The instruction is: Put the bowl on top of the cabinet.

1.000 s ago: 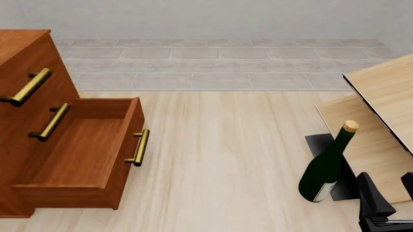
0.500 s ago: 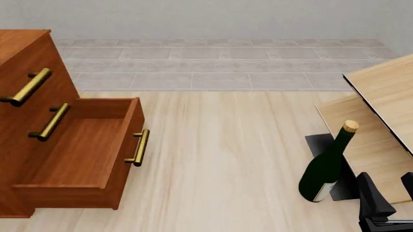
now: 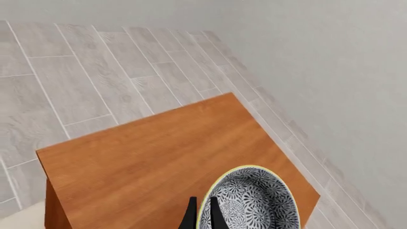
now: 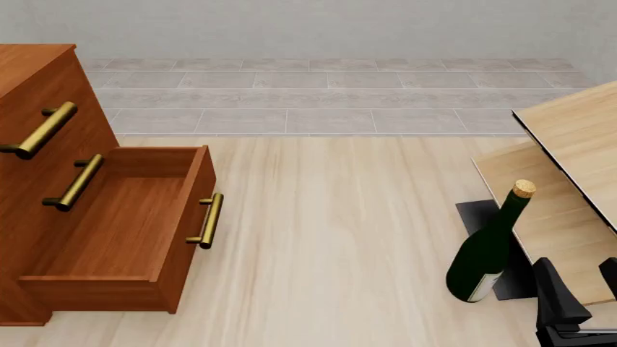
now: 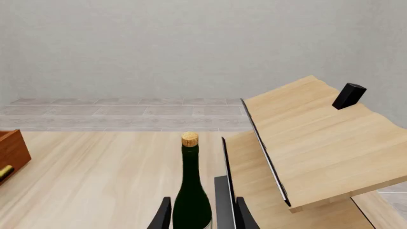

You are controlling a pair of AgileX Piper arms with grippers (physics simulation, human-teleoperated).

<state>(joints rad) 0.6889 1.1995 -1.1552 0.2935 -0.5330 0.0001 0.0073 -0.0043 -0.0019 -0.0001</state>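
— Where's the small speckled grey-white bowl (image 3: 251, 200)?

— On the reddish-brown wooden cabinet (image 3: 152, 162), left gripper (image 3: 201, 217) pinching its rim at nine o'clock.

— The right gripper (image 5: 202, 214)?

— Spread wide, short of the dark green wine bottle (image 5: 190, 191).

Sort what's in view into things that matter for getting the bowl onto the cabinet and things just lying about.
For the job:
bowl, held over the cabinet top
cabinet
left gripper, fingers pinching the bowl's rim

Just lying about:
wine bottle
pale wood furniture
right gripper, idle by the bottle
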